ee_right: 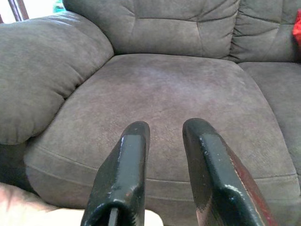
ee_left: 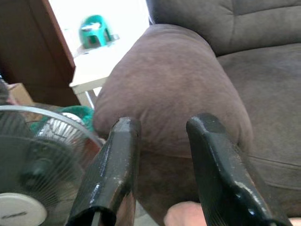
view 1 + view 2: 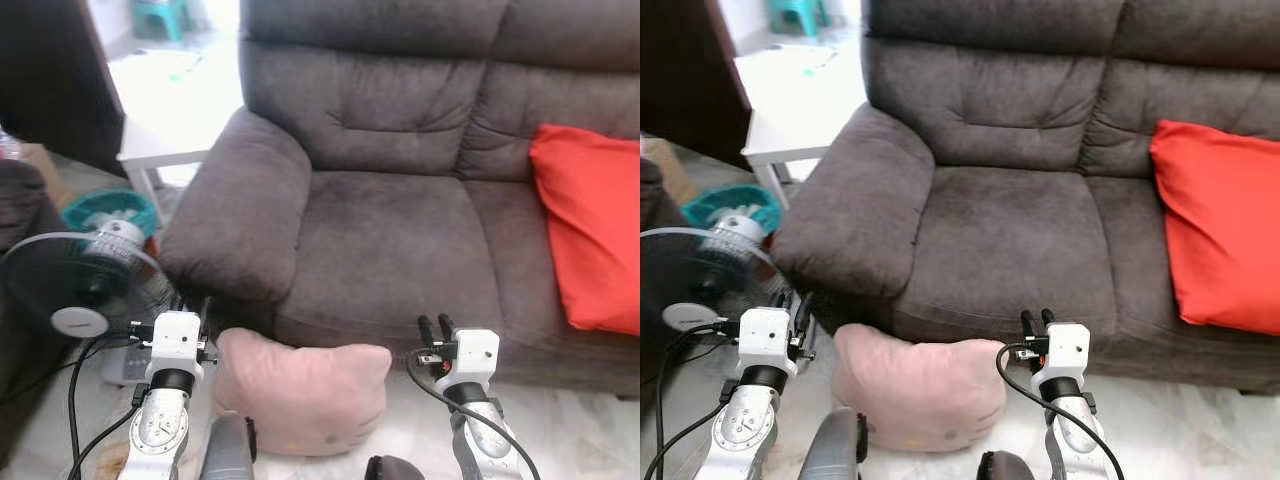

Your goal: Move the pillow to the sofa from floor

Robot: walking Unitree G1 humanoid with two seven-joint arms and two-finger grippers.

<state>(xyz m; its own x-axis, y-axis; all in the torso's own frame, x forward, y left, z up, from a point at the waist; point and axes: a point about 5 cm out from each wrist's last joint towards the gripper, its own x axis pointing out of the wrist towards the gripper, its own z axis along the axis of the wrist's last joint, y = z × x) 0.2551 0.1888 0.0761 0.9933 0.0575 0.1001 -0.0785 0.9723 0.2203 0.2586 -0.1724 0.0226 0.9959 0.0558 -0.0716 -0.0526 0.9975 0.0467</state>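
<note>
A: What lies nearest?
B: The pink pillow (image 3: 300,392), on the floor (image 3: 560,425) against the foot of the sofa (image 3: 390,240). It is soft and rounded, with two small ear-like bumps on its top edge and a faint cartoon face low on its front.

A: And the arms?
B: One on each side of it. The left gripper (image 3: 190,305) is raised just to the pillow's left, in front of the sofa's armrest (image 3: 240,205). The right gripper (image 3: 437,327) is raised just to the pillow's right, before the seat cushion's front edge. Neither touches the pillow.

A: The fingers?
B: On both grippers they stand narrowly apart, with nothing between them. The left wrist view shows that gap clearly, with the armrest beyond it; the right wrist view shows the same gap, with the seat cushion (image 1: 174,99) beyond it.

A: Do the wrist views add anything else?
B: Only slivers of the pillow at their near edges. The head views show it whole.

A: Farther off?
B: A black fan (image 3: 75,285) stands on the floor at the left, a teal basket (image 3: 110,210) behind it. A red cushion (image 3: 590,225) leans on the right seat of the sofa. Beyond the armrest, a white worktop (image 3: 160,140), and far behind it a small teal stool (image 2: 95,30).
</note>
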